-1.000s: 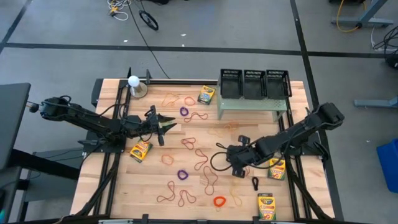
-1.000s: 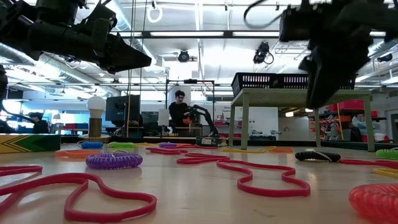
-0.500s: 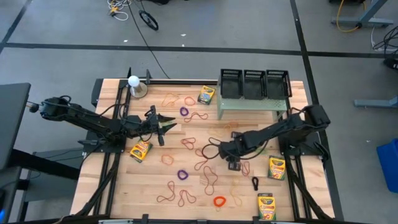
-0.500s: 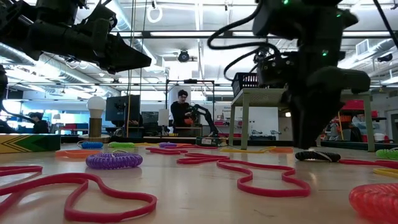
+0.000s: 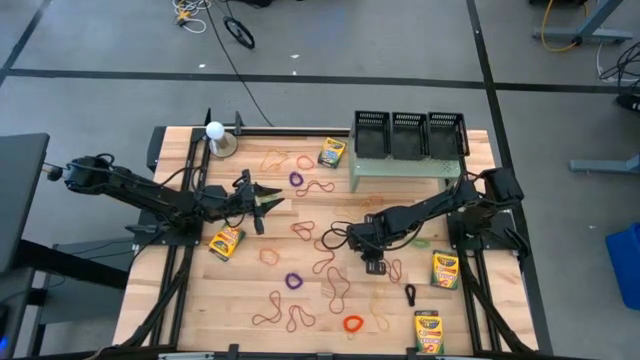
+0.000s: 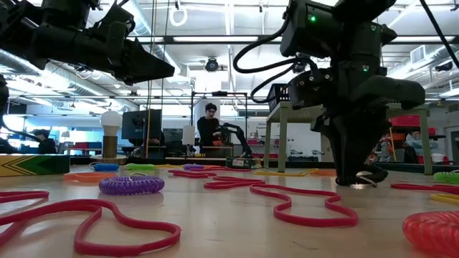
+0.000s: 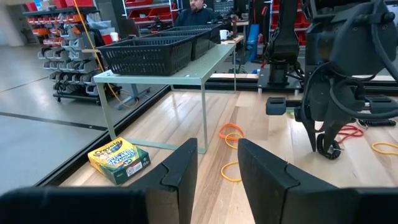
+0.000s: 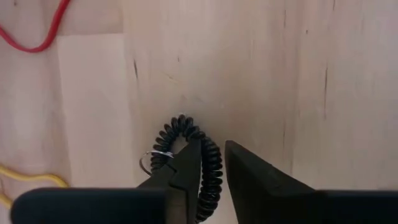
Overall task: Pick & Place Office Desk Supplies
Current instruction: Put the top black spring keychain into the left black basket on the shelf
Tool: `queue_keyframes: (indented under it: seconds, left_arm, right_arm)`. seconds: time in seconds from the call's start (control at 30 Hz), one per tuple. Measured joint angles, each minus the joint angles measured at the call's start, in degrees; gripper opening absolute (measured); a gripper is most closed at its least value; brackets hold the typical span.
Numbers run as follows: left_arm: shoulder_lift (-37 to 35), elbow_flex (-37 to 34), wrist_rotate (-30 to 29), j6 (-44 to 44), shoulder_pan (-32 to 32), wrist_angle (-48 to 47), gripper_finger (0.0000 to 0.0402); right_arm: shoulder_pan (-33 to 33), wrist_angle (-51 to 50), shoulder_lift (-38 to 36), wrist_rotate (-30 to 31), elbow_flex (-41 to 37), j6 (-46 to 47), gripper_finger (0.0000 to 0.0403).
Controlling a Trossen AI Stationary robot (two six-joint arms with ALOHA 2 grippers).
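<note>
The right pincer (image 8: 211, 163), down at the tabletop (image 8: 261, 74), hides part of a black coiled ring (image 8: 198, 158), its narrowly parted fingers straddling it; the left pincer (image 7: 217, 163) hovers released.

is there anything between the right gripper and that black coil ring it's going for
Nothing visible. The right gripper is down at the tabletop with its jaws straddling the black coil ring; one finger sits inside the loop, the other outside. The nearby rubber bands lie off to the side, clear of it.
</note>
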Motion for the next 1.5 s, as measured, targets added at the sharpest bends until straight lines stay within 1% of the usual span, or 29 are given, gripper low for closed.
queue_keyframes:
  seconds: [0.1, 0.3, 0.47, 0.6, 0.67, 0.8, 1.0, 1.17, 1.33, 1.43, 1.5]
  left_arm:
    - [0.0, 0.0, 0.0, 0.0, 0.0, 0.0, 0.0124]
    - [0.0, 0.0, 0.0, 0.0, 0.0, 0.0, 0.0124]
    - [0.0, 0.0, 0.0, 0.0, 0.0, 0.0, 0.0124]
    - [0.0, 0.0, 0.0, 0.0, 0.0, 0.0, 0.0124]
    - [0.0, 0.0, 0.0, 0.0, 0.0, 0.0, 0.0124]
    - [0.0, -0.1, 0.0, 0.0, 0.0, 0.1, 0.0124]
    - [0.0, -0.1, 0.0, 0.0, 0.0, 0.0, 0.0124]
    - [0.0, -0.1, 0.0, 0.0, 0.0, 0.2, 0.0124]
    - [0.0, -0.1, 0.0, 0.0, 0.0, 0.3, 0.0124]
    - [0.0, -0.1, 0.0, 0.0, 0.0, 0.4, 0.0124]
    - [0.0, -0.1, 0.0, 0.0, 0.0, 0.5, 0.0124]
  right_arm:
    - [-0.2, -2.0, 0.1, 0.6, -0.1, 0.0, 0.0075]
    - [-0.5, -2.1, 0.2, 1.6, -0.2, 0.1, 0.0075]
    - [-0.9, -2.2, 0.2, 1.7, -0.2, 3.1, 0.0074]
    - [-1.1, -2.5, 0.1, 0.9, 0.0, 4.1, 0.0054]
    - [-1.1, -5.0, 0.0, 0.9, 1.1, 5.0, 0.0039]
    - [-1.1, -9.7, -1.2, 1.6, 7.0, 7.0, 0.0017]
    - [-1.1, -16.1, -3.8, 2.2, 17.4, 6.9, 0.0021]
    - [-1.2, -26.6, -5.4, 6.3, 25.9, 7.0, 0.0020]
    - [-3.8, -38.0, -8.4, 11.4, 33.6, 7.0, 0.0021]
    - [-6.3, -40.2, -10.4, 13.8, 36.8, 6.6, 0.0020]
    - [-8.3, -40.4, -11.9, 14.0, 38.7, 5.7, 0.0020]
